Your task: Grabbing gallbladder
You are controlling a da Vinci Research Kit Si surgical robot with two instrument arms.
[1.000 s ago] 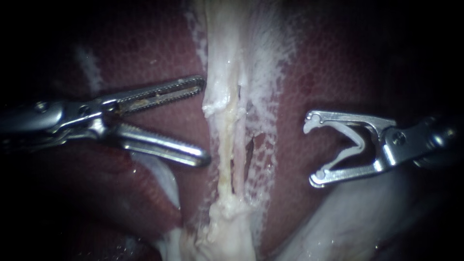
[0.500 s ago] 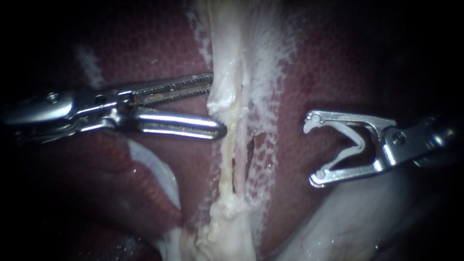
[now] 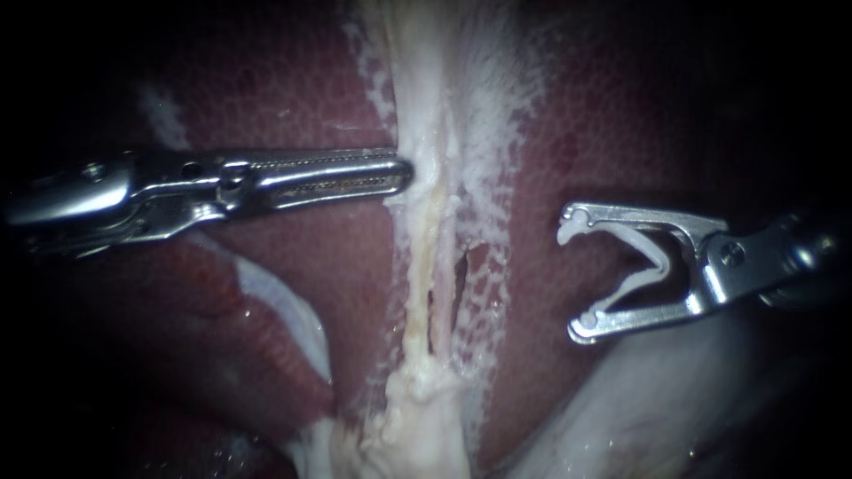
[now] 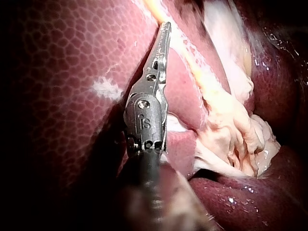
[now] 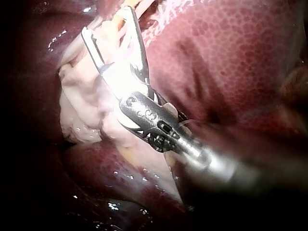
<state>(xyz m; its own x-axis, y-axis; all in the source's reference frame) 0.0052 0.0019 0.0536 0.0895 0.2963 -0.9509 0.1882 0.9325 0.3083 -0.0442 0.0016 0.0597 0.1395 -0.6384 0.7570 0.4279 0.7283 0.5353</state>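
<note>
The gallbladder (image 3: 417, 80) is a pale strip running down the middle of the dark red liver (image 3: 603, 115). My left instrument (image 3: 399, 174) comes in from the left, and its toothed jaws lie together on the strip's left edge, pinching a fold of it. In the left wrist view the same jaws (image 4: 167, 26) reach onto the pale tissue (image 4: 211, 91). My right instrument (image 3: 572, 277) hangs to the right of the strip, apart from it, with its jaws spread wide around a white clip (image 3: 655, 257). In the right wrist view its jaws (image 5: 107, 21) stand over pale tissue (image 5: 82, 106).
Below the grasp the strip thins into two pale strands (image 3: 417, 284) with a slit between them, ending in a lumpy pale mass (image 3: 417, 417). White webbed film (image 3: 484, 266) lines the right side. A liver lobe edge (image 3: 284, 310) lies lower left.
My left instrument's jaws, wide open a second ago, have moved right and up and come together on the gallbladder's left edge, drawing it taut. The right instrument has not moved.
</note>
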